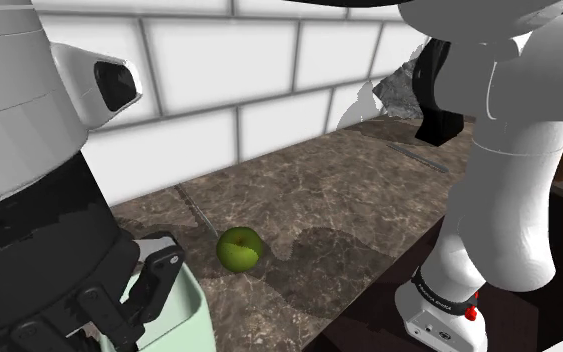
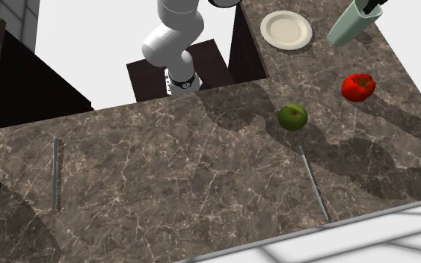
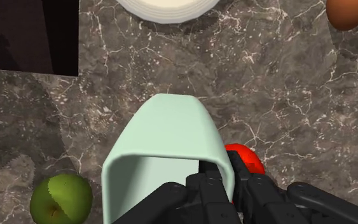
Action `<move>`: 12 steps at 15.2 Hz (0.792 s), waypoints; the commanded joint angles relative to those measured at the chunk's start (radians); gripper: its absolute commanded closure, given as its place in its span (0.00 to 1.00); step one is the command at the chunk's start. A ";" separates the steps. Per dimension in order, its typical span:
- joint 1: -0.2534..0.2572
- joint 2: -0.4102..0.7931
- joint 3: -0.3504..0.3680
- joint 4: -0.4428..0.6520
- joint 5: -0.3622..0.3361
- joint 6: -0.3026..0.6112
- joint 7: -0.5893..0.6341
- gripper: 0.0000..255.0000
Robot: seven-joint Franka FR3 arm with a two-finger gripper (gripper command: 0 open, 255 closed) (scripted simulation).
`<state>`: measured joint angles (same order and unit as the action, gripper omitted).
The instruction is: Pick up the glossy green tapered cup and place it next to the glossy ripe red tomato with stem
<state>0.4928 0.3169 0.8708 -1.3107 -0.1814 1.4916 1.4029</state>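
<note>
Desk (image 2: 164, 172): dark veined marble below a white tiled wall (image 1: 219, 90).
Jaws: clamped across the rim wall of the pale green glossy tapered cup (image 3: 165, 146).
Cup: lifted and tilted, nearly over the glossy red tomato (image 2: 358, 87).
Done: the pick-up, apparently.
Left: lower and release beside the tomato, away from the green apple (image 2: 292, 116).

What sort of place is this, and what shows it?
Most likely a kitchen: a dark stone counter backed by a white tiled wall, with a plate, a red tomato and a green apple on it.
</note>
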 commanded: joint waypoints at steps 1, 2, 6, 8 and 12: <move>-0.012 -0.009 0.000 -0.042 0.007 0.036 -0.003 1.00; -0.017 -0.014 0.000 -0.062 0.010 0.051 -0.005 1.00; -0.036 -0.029 0.000 -0.134 0.021 0.112 -0.011 1.00; -0.043 -0.034 0.000 -0.168 0.025 0.141 -0.014 1.00; -0.054 -0.041 -0.001 -0.230 0.029 0.197 -0.017 1.00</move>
<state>0.4400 0.2764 0.8701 -1.5256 -0.1523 1.6741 1.3858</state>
